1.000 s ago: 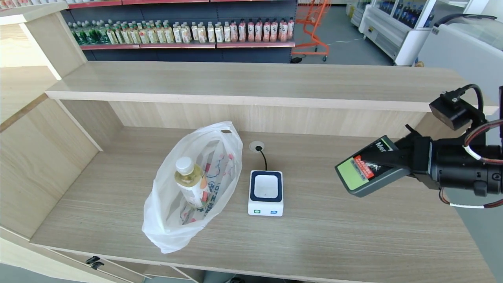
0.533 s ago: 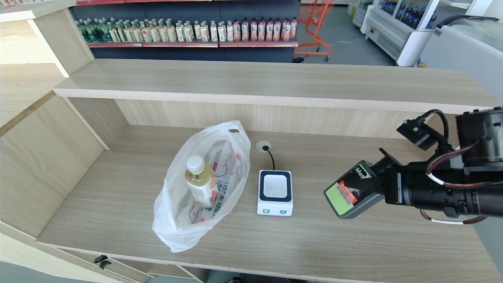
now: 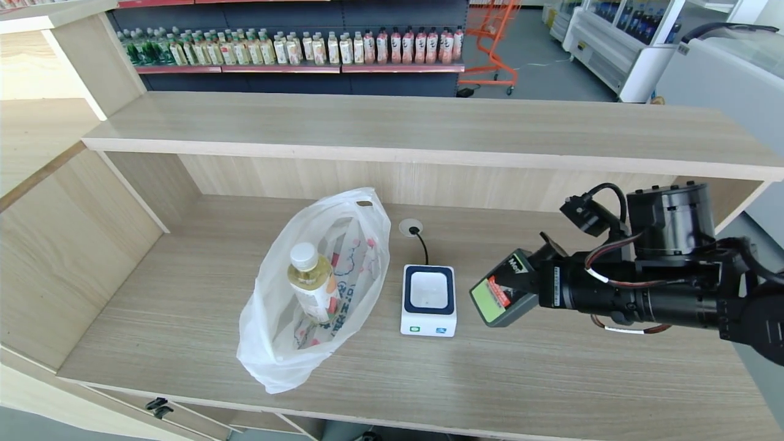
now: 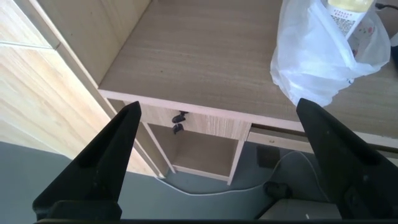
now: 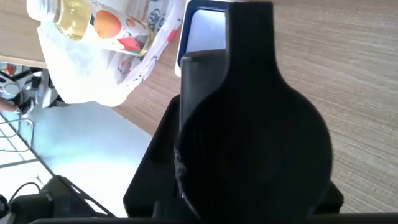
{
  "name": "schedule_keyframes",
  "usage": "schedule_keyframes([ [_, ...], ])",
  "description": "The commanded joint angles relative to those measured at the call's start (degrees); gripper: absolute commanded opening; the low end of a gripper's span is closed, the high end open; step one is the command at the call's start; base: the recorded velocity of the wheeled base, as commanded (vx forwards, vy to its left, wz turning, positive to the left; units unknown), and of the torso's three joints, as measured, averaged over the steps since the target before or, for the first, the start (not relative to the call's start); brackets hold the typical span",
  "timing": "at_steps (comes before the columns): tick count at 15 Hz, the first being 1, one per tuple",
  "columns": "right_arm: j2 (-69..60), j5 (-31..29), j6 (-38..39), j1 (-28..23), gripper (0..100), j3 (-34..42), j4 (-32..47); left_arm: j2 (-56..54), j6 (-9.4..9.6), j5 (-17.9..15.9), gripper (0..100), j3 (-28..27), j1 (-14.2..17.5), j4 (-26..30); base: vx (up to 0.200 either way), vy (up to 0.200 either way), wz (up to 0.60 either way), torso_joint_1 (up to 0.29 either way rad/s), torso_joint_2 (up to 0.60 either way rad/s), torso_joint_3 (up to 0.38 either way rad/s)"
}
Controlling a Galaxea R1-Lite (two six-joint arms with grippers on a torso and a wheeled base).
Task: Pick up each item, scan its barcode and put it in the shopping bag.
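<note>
My right gripper (image 3: 531, 278) is shut on a dark box (image 3: 501, 293) with a green and red label, held just right of the white scanner (image 3: 429, 299) and above the counter. In the right wrist view the box (image 5: 249, 124) hangs dark over the scanner (image 5: 204, 30). A white shopping bag (image 3: 275, 343) lies left of the scanner with a tea bottle (image 3: 311, 286) inside. My left gripper (image 4: 224, 162) is open, off the counter's front left edge, with the bag (image 4: 323, 62) ahead of it.
The scanner's cable (image 3: 421, 245) runs to a grommet at the back of the wooden counter (image 3: 551, 380). A raised ledge (image 3: 398, 131) walls the back and a side panel (image 3: 61, 257) the left. A drawer front (image 4: 205, 121) sits under the counter edge.
My right arm has carried the box leftward and lower, from the counter's right end to beside the scanner. The head camera shifted slightly at first. Bag, bottle and scanner stayed put.
</note>
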Motion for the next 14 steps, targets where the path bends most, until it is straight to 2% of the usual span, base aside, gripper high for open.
schedule_keyframes([
  [1,3.26,0.17,0.02,0.54,0,-0.15,-0.60,0.09,0.01,0.03,100,0.00,-0.01,0.00,0.000,0.000,0.00,0.000,0.00,0.000],
  [5,8.18,0.08,-0.07,2.21,0,-2.52,-4.47,0.09,0.01,0.03,100,0.00,-0.01,0.00,0.000,0.000,0.00,0.000,0.00,0.000],
  [11,12.14,0.08,-0.07,3.09,0,-5.69,-4.73,0.09,0.01,0.03,100,0.00,-0.01,0.00,0.000,0.000,0.00,0.000,0.00,0.000],
  [14,16.09,0.08,-0.07,3.61,0,-9.91,-4.73,0.09,0.01,0.03,100,0.00,-0.01,0.00,0.000,0.000,0.00,0.000,0.00,0.000],
])
